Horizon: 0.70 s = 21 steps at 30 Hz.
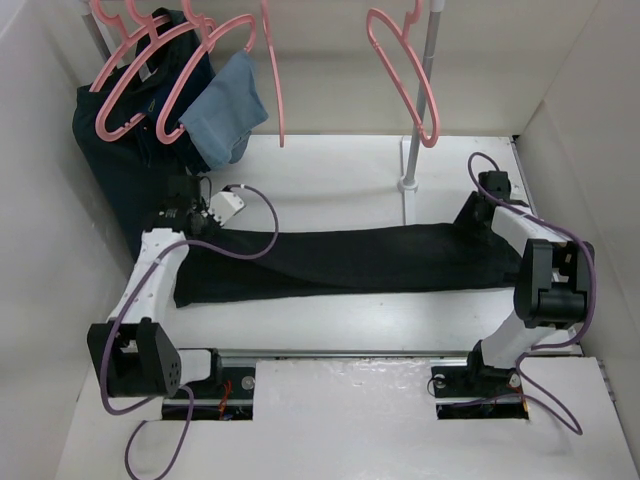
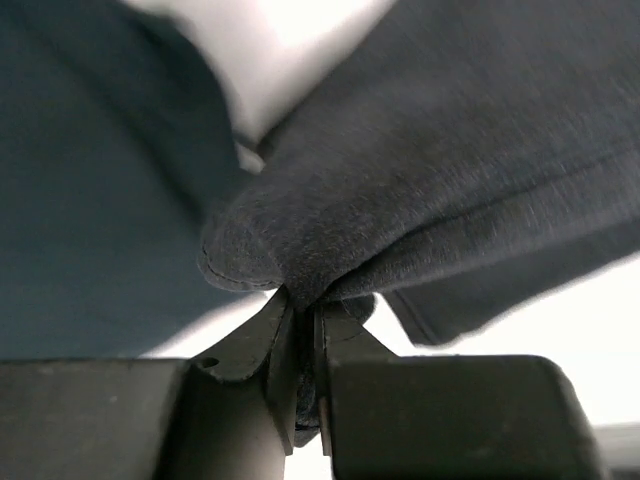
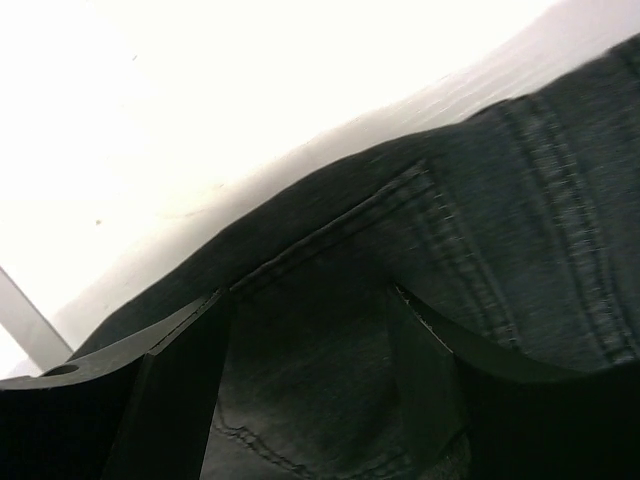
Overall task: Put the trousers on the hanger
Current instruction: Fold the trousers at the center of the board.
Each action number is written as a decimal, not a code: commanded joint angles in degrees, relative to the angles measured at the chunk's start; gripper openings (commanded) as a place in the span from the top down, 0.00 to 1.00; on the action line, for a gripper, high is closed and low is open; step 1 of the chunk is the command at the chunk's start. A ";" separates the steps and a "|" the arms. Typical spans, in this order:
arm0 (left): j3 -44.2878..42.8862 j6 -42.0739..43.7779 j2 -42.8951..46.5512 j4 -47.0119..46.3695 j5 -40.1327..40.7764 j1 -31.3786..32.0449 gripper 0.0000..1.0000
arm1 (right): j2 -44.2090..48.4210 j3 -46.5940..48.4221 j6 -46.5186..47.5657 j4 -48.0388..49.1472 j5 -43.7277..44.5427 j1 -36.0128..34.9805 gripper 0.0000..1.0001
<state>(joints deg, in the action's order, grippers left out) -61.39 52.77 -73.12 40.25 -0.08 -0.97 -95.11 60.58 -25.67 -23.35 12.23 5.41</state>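
**Trousers** (image 1: 340,262): black, matte, laid lengthwise across the middle of the bench (image 1: 330,170). One end lies near the left edge and the other near the right edge.

**Left end:** a fold of the dark cloth is pinched between the left fingers (image 2: 255,345), which are pressed together on it.

**Right end:** a stitched, seamed part sits between the right fingers (image 3: 180,385). They stand apart with cloth filling the gap; whether they clamp it cannot be told.

**Hanger** (image 1: 405,80): pink, bare, hanging above the far edge right of centre, well apart from the trousers. It hangs just beside the rack post (image 1: 410,160), whose foot stands on the bench just beyond the trousers.

**Other pink hangers** (image 1: 150,70): clustered at the far left corner, carrying a navy garment (image 1: 110,170) and a light-blue cloth (image 1: 228,115).
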 commanded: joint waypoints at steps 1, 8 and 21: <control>3.35 -2.41 3.33 -14.90 9.00 4.21 1.00 | -0.16 -0.20 -0.26 2.00 0.60 -1.02 0.32; 15.39 4.08 5.79 -25.84 22.12 7.74 1.00 | 0.45 -0.72 -0.26 2.00 0.08 -1.02 0.32; 29.66 23.34 23.82 10.98 12.04 7.21 0.37 | 1.59 -1.95 0.27 3.05 -1.59 -1.02 0.32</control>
<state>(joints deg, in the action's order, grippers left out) -32.49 71.70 -49.52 40.64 14.48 6.57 -95.46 58.37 -25.67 -22.09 11.46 4.54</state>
